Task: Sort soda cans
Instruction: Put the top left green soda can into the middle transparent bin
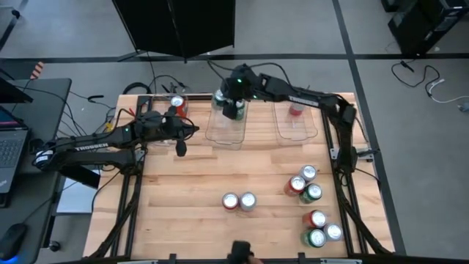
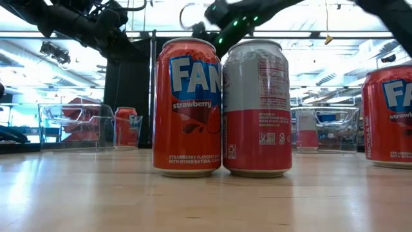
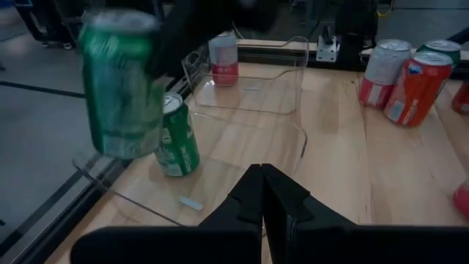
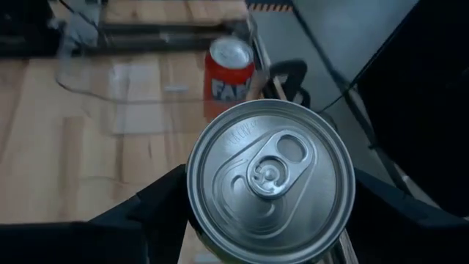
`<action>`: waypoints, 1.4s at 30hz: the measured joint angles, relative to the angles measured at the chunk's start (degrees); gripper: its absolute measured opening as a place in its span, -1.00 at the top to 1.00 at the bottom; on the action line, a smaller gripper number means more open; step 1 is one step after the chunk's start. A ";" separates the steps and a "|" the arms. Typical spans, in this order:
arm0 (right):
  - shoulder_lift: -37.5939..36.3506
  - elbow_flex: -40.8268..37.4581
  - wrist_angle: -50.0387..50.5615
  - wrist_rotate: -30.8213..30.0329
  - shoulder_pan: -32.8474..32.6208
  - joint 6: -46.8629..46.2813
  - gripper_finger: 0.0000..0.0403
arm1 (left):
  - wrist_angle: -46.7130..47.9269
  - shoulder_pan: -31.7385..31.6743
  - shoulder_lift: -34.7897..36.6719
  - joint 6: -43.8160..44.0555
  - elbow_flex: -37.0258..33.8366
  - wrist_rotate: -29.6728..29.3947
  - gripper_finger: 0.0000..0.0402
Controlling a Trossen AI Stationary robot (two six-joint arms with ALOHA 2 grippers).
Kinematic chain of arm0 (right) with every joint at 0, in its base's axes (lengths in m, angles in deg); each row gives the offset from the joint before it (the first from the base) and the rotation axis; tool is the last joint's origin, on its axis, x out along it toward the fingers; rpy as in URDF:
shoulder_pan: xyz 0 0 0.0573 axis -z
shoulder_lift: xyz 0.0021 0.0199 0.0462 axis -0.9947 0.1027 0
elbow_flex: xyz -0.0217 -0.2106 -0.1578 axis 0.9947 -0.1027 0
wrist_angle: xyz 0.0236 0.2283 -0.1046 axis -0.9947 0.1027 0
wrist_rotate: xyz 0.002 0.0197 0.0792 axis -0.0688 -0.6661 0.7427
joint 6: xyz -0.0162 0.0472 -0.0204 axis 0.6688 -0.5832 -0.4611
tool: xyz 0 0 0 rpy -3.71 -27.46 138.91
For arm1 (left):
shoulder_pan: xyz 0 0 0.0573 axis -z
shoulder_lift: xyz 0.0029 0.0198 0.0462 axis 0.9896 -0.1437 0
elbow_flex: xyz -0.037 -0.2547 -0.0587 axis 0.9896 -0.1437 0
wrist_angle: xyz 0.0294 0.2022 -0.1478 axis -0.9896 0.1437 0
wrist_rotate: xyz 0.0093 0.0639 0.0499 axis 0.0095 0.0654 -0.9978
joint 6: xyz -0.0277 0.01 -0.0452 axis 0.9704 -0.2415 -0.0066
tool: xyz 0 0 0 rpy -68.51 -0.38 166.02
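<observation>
Nearest the low camera, two red-labelled metal cans (image 2: 221, 108) stand touching. At table twelve o'clock, the right gripper (image 1: 234, 107) clenches a green metal can (image 3: 117, 84) over the middle clear plastic bin (image 1: 220, 133); next, lowering and releasing. The left gripper (image 1: 180, 149), pinched empty, waits at ten o'clock.

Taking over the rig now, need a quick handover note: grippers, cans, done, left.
Right gripper: shut on a green metal soda can, held over the middle clear plastic bin.
Left gripper: shut, empty, near that bin's front-left.
Done: one green can in the middle bin, one red can in the left bin, one silver-white can in the right bin.
Left: eight cans on the wooden table, two at centre, six at right.
</observation>
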 joint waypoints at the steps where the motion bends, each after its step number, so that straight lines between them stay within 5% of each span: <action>1: 1.63 1.84 1.14 0.07 0.61 0.60 -0.42 | 0.02 0.03 0.00 0.01 0.00 0.00 0.97; 8: 11.52 12.95 9.59 0.81 3.52 3.25 -0.42 | 0.94 0.09 -0.02 0.01 0.00 -0.02 0.97; 13: 15.80 13.88 11.29 1.19 4.01 3.32 -0.42 | 1.65 0.09 -0.07 0.02 0.00 -0.02 0.97; 25: 17.71 13.53 11.21 1.12 4.40 3.31 -0.42 | 2.74 0.29 -0.07 0.27 0.00 0.20 0.97; 32: 17.65 13.60 11.18 0.11 4.44 3.18 -0.73 | 3.29 0.53 -0.07 0.88 0.00 0.37 0.97; 42: 16.89 13.83 10.71 -2.96 3.79 3.83 -0.76 | 3.66 0.53 -0.07 1.12 0.00 0.38 0.97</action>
